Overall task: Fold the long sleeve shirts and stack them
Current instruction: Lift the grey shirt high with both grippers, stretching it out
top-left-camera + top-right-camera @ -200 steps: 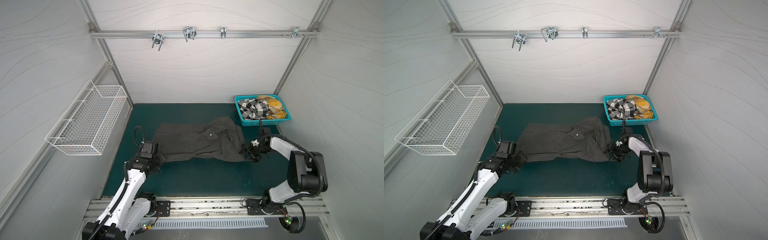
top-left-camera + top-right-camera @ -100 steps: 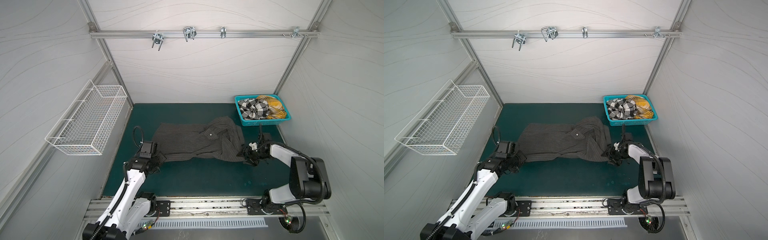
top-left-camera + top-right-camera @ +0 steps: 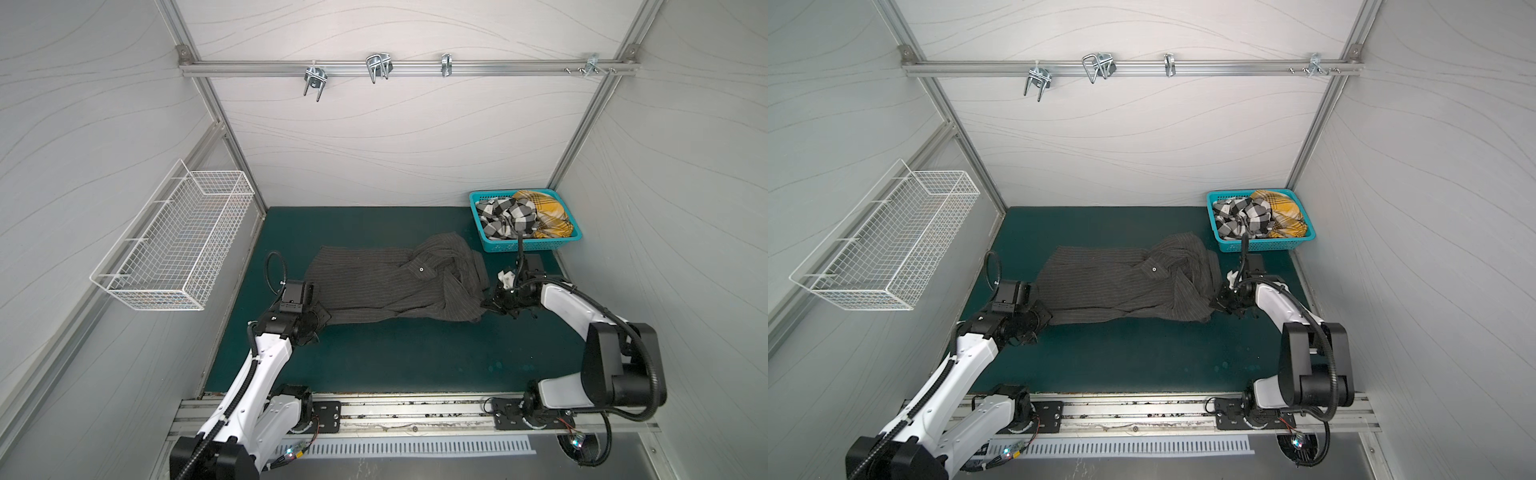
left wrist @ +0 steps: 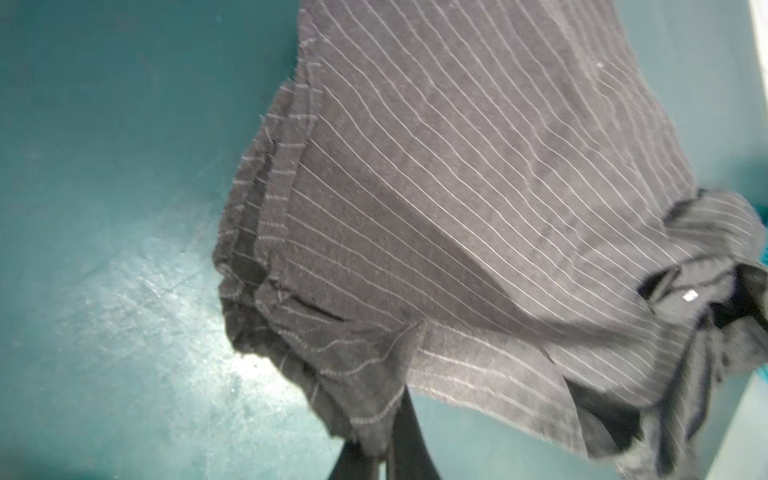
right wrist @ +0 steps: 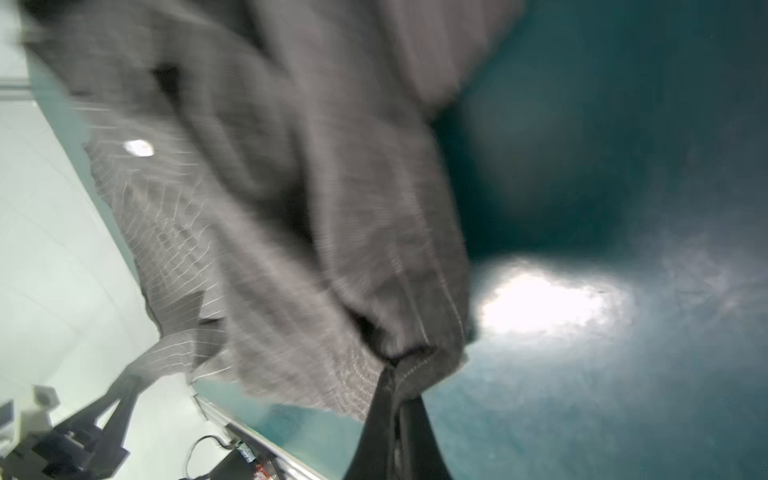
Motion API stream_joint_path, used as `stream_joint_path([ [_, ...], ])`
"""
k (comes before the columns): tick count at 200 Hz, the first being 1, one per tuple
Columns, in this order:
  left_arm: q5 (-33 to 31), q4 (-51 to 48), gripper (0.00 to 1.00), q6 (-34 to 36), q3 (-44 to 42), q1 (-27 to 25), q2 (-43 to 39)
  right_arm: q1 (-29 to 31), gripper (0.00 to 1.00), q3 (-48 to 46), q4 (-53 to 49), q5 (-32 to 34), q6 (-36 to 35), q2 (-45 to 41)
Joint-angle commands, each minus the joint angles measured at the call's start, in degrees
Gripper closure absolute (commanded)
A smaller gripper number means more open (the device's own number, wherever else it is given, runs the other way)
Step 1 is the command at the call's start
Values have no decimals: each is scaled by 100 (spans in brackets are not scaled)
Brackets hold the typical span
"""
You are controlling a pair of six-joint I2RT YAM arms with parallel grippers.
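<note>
A dark charcoal pinstriped shirt point(image 3: 386, 286) point(image 3: 1121, 286) lies spread across the middle of the green mat in both top views, bunched at its right end. My left gripper point(image 3: 322, 318) point(image 4: 384, 444) is shut on the shirt's point(image 4: 478, 199) left hem corner. At the bunched right edge my right gripper point(image 3: 488, 305) point(image 5: 395, 374) is shut on a fold of the same shirt point(image 5: 332, 208). A black-and-white check shirt point(image 3: 505, 218) and a mustard-yellow plaid shirt point(image 3: 548, 212) lie crumpled in the teal basket point(image 3: 528, 246) at the back right.
A white wire basket point(image 3: 178, 249) hangs on the left wall. A metal rail with hooks point(image 3: 376, 68) crosses the back wall. The arm bases sit on a metal track point(image 3: 415, 415) along the mat's front edge.
My right gripper was already at the shirt's bunched right edge and closed on the cloth. The left gripper kept its hold on the hem corner.
</note>
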Motion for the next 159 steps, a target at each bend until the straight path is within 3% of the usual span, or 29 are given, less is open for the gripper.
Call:
stream_joint_path([
  [1,-571,624,100,139,935,157,700,368,100,1285,-465,519,-235,31],
  [24,-763,656,100,-98,2743,496,2082,376,100,3752,-1093,479,-353,1055],
  [38,-693,333,100,-379,4224,711,2756,313,100,5867,-1527,336,-302,1683],
  [62,-961,-38,100,-563,6613,825,3225,115,100,9486,-2249,77,-108,2666],
  [72,-1133,-238,100,-572,7408,846,3300,-140,100,10257,-2084,-305,231,2777],
  [89,-1228,-554,100,-581,8031,902,3209,-695,100,9649,-1128,-884,1077,2248],
  [105,-1335,-525,100,-569,7546,908,2660,-988,100,8295,-387,-1303,1379,1424],
  [121,-1335,-346,100,-570,6271,906,1869,-982,100,7078,-495,-1305,1108,668],
  [142,-801,-423,100,-428,4540,913,986,-944,100,5041,-760,-1259,822,-379],
  [159,-464,-824,100,-352,3087,909,380,-596,100,3420,-1265,-815,418,-1228],
])
